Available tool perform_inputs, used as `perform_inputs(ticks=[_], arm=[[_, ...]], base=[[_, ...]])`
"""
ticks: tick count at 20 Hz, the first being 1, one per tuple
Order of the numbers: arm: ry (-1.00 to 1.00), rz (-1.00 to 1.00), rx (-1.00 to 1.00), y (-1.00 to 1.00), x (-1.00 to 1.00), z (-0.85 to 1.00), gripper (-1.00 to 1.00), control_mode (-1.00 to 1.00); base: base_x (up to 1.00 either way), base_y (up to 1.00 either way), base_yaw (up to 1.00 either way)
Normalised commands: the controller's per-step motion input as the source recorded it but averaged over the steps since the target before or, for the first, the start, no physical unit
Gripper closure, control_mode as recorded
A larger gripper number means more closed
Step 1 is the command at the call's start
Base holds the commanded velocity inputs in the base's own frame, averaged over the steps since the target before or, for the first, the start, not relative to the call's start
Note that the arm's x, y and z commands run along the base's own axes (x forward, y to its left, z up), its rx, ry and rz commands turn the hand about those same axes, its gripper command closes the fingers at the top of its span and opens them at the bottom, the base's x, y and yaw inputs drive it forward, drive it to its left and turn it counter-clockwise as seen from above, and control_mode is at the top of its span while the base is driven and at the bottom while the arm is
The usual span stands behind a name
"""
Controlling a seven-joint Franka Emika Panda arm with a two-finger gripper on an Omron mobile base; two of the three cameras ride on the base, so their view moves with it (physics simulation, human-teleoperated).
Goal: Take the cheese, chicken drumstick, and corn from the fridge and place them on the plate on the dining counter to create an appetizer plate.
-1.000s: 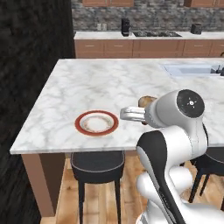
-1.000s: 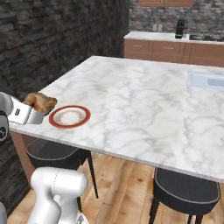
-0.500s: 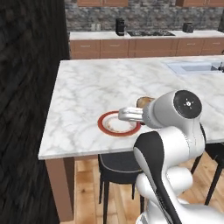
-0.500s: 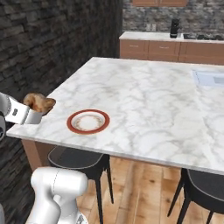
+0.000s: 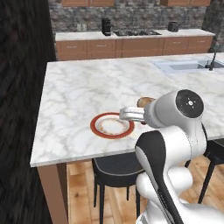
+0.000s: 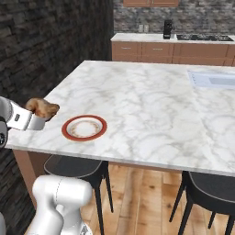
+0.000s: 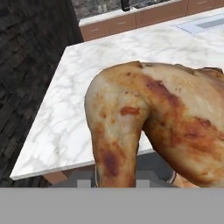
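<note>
Holding the chicken drumstick [image 6: 42, 108], the gripper [image 6: 40, 120] now sits near the plate [image 5: 112, 125] on the counter [image 5: 87, 92], and the base has shifted sideways.

At twelve o'clock, along the far stone wall, runs a brown-cabinet counter [image 5: 131, 43] with a black coffee maker [image 5: 106, 26], a dark cooktop [image 5: 135, 32] beside it and a small dark toaster [image 5: 173, 26] toward one o'clock. A sink [image 5: 186, 65] with a dark tap [image 5: 213, 59] sits at two o'clock. Black stools [image 6: 75, 167] stand on the wooden floor [image 6: 142, 202].
</note>
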Motion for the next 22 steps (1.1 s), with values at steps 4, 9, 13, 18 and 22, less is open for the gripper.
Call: perform_inputs(ticks=[4, 9, 13, 18, 22], arm=[[-0.04, -0.09, -0.01, 0.07, 0.46, -0.37, 1.00, -1.00], [0.00, -0.05, 0.01, -0.01, 0.58, -0.34, 1.00, -1.00], [0.02, 0.00, 0.08, -0.08, 0.53, -0.26, 1.00, -1.00], [0.15, 0.00, 0.09, 0.00, 0.49, -0.30, 1.00, -1.00], [0.21, -0.09, 0.00, 0.00, 0.25, -0.22, 1.00, -1.00]], base=[[0.00, 0.00, 0.00], [0.00, 0.00, 0.00], [0.00, 0.00, 0.00], [0.00, 0.00, 0.00], [0.00, 0.00, 0.00]])
